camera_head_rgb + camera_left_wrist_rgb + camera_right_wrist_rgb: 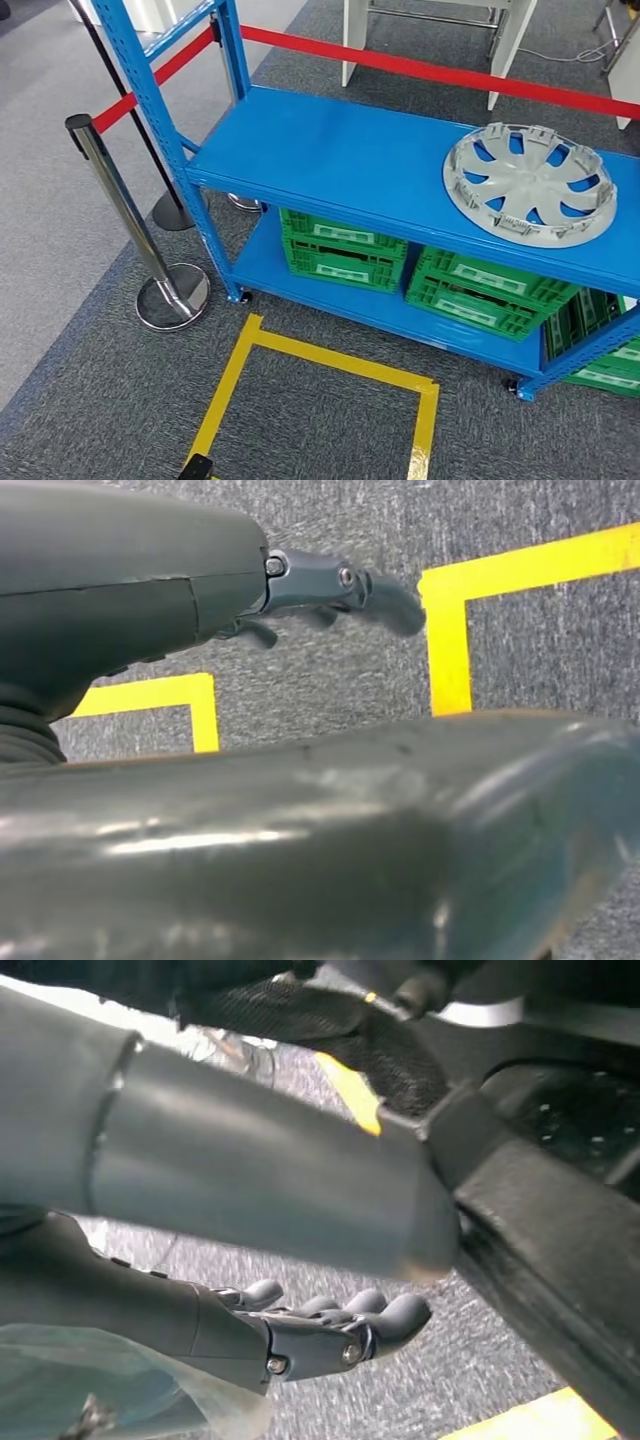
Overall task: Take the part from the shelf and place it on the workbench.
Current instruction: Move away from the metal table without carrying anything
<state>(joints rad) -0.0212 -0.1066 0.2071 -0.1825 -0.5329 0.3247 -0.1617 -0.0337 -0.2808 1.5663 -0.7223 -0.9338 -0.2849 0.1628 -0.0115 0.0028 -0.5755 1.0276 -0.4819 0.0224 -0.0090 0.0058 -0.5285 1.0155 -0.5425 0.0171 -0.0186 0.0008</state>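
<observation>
Blue shelf bearing grey part, hands empty.

My left robot hand: dark blue-grey fingers, smooth and rounded at the tips, with small silver screws at the hinges.
My left wrist cover: dull grey-green shell with one thin seam along it; black ribbed rubber at the base.
My right robot hand: dark grey fingers with rounded tips, lighter grey on their upper side; two silver screws show on the side.
My right wrist cover: dark grey smooth shell.
Marks: I can see no letters or labels on these parts.
</observation>
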